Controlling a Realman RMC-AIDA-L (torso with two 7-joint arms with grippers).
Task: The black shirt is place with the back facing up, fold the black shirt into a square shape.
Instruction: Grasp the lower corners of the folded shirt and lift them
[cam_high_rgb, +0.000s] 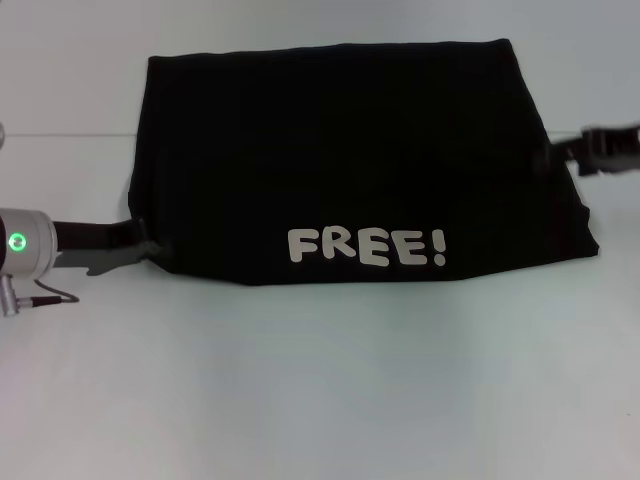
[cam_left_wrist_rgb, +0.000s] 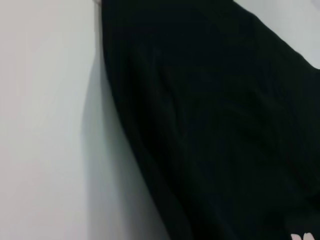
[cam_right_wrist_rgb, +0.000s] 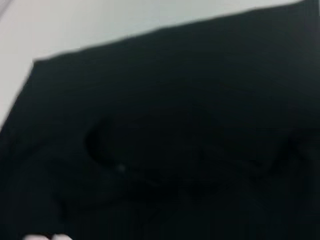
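Note:
The black shirt (cam_high_rgb: 340, 160) lies on the white table as a wide folded block, with white lettering "FREE!" (cam_high_rgb: 366, 246) along its near edge. My left gripper (cam_high_rgb: 150, 247) is at the shirt's near left corner, touching its edge. My right gripper (cam_high_rgb: 550, 157) meets the shirt's right edge about halfway back. Black fabric of the shirt (cam_left_wrist_rgb: 225, 125) fills most of the left wrist view beside bare table. In the right wrist view the shirt (cam_right_wrist_rgb: 175, 140) covers nearly everything, and its far edge shows. Each wrist view shows its own gripper's fingertips at the bottom edge.
The white table (cam_high_rgb: 320, 380) spreads out in front of the shirt and on both sides. A strip of it also shows behind the shirt's far edge.

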